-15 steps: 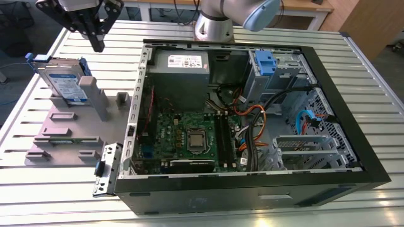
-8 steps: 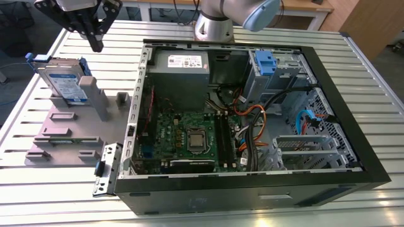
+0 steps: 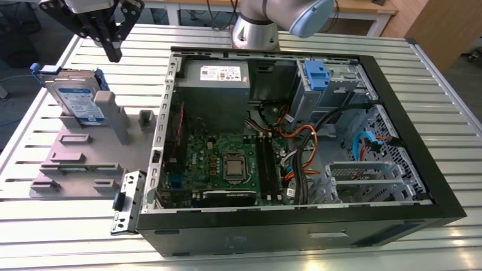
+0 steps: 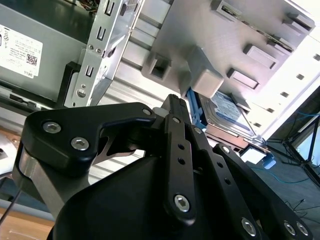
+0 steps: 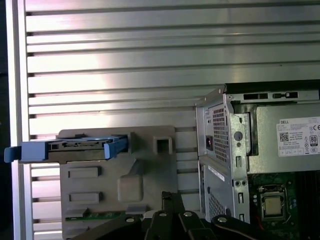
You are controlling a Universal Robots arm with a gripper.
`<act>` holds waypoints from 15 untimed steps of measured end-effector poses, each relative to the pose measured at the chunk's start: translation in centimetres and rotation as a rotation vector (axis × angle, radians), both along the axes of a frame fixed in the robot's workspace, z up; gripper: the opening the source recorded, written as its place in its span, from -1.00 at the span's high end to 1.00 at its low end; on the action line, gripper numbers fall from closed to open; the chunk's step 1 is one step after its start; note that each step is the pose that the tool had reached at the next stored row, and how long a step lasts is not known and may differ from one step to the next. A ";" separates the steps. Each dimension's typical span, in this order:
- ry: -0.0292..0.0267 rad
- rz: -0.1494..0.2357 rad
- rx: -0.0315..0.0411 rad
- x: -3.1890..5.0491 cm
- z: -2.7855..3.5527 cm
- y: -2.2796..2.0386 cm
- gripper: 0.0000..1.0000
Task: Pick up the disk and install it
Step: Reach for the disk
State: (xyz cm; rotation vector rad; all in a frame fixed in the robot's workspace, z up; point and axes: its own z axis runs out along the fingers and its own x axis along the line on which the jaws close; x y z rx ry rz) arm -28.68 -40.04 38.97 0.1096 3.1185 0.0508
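The disk [image 3: 75, 101] stands upright on its edge in a grey fixture [image 3: 75, 166] on the exterior view's left. It is a silver drive with a white-and-blue label in a blue carrier bracket. In the first wrist view the disk [image 5: 82, 147] appears edge-on as a blue bar across the fixture [image 5: 150, 170]. The second wrist view has the disk [image 4: 225, 112] just past the fingertips. My black gripper [image 3: 114, 55] hangs above and a little behind the disk, apart from it. Its fingers [image 4: 172, 107] are shut together with nothing held.
An open black computer case [image 3: 421, 186] lies to the right of the fixture on a slatted metal table [image 3: 45, 226]. Inside are a grey power supply [image 3: 214, 76], a motherboard [image 3: 226, 164], cables, and a grey drive cage with a blue latch [image 3: 315, 76]. A loose metal bracket [image 3: 126, 203] lies by the case.
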 end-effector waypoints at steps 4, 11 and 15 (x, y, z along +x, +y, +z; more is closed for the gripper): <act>0.0001 0.000 0.0000 -0.10 0.00 0.00 0.79; 0.0000 0.000 0.0000 -0.26 0.00 0.00 0.79; 0.0001 0.000 0.0000 -0.40 -0.01 0.00 0.79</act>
